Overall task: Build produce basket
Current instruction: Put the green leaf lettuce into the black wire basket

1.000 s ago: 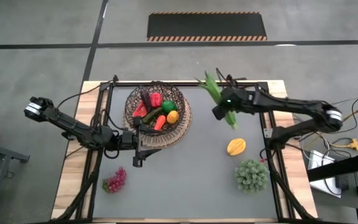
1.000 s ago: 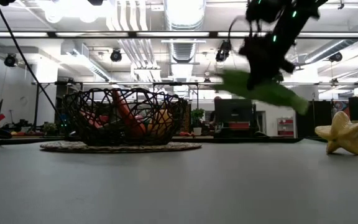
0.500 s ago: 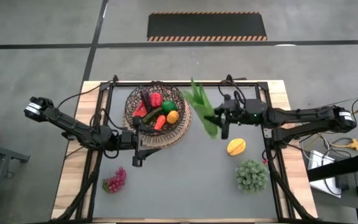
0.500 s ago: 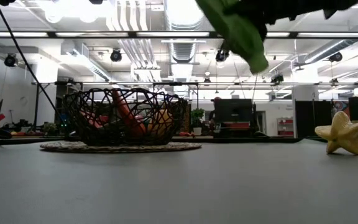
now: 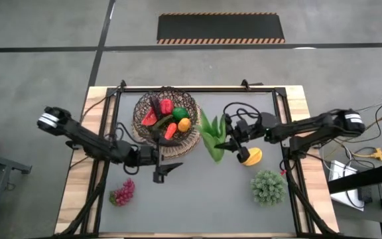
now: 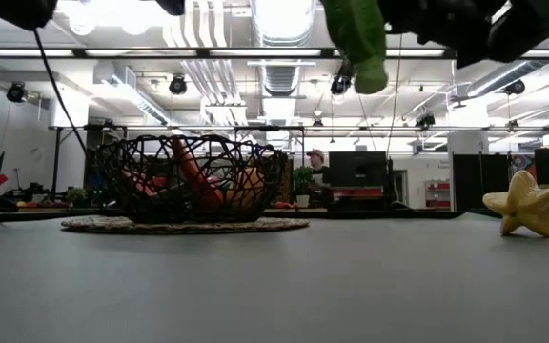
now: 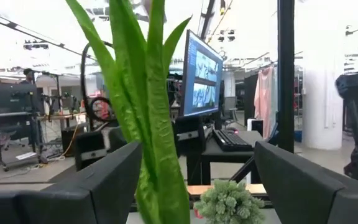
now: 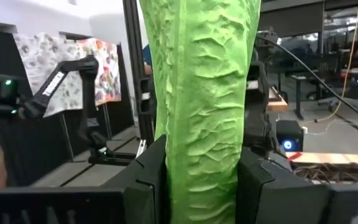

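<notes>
- High view: my right gripper (image 5: 233, 144) is pinching the long green stalks (image 5: 212, 135), which hang just beside the basket (image 5: 166, 122), on its rim side away from my left gripper (image 5: 168, 169).
- Low view: the stalks ride above rim height; I'd carry them over before letting go.
- Left wrist view: fingers spread, empty, waiting near the basket.
- Right wrist view: both pads clamp the leaf; I'd avoid twisting.
</notes>
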